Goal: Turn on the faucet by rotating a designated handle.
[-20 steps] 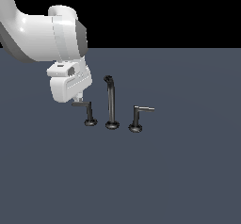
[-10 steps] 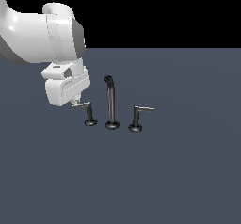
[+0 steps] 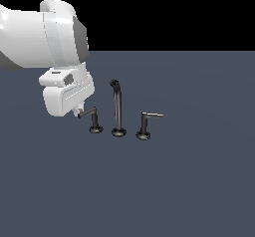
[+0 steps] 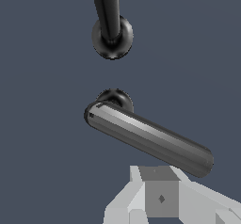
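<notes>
The faucet's tall dark spout (image 3: 117, 106) stands in the middle of the set, its base (image 4: 112, 38) showing in the wrist view. The handle (image 3: 89, 113) is the dull dark grey lever toward the exterior view's left; its arm (image 4: 148, 138) lies slantwise in the wrist view. My gripper (image 3: 79, 112) sits at the outer tip of that arm, fingers (image 4: 160, 195) together with no gap and nothing held. They are beside the lever's end, touching or nearly so.
The twin lever (image 3: 149, 115) with a brighter silvery arm stands toward the exterior view's right of the spout. All three pieces rest on a flat dark grey-blue surface (image 3: 189, 181). My bulky white arm (image 3: 45, 42) hangs over the exterior view's left.
The handle's arm has turned a little and now slants toward the exterior view's viewer. My gripper has shifted slightly left along with its tip.
</notes>
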`<state>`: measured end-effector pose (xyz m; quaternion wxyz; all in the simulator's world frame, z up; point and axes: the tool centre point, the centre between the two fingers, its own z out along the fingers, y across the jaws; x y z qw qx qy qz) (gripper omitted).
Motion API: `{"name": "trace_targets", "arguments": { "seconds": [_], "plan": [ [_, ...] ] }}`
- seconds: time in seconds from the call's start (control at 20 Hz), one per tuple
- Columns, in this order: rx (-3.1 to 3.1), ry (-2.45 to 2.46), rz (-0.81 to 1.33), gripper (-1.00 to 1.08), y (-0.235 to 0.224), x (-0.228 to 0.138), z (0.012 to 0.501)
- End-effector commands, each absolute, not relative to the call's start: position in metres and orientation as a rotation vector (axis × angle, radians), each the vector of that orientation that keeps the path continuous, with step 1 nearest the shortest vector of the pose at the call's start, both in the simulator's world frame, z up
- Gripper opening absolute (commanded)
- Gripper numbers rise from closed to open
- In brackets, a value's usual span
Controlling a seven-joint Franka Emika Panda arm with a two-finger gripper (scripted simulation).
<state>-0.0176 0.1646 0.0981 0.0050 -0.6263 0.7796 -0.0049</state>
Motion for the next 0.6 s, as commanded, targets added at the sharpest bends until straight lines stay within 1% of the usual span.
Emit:
{"name": "trace_targets", "arguments": {
  "seconds": [0.0,0.55],
  "plan": [
    [-1.959,2.449,-0.013,-1.0,0.159,-0.025,0.098],
    [-1.968,2.448,-0.001,-1.0,0.135,-0.053,0.098]
  ]
}}
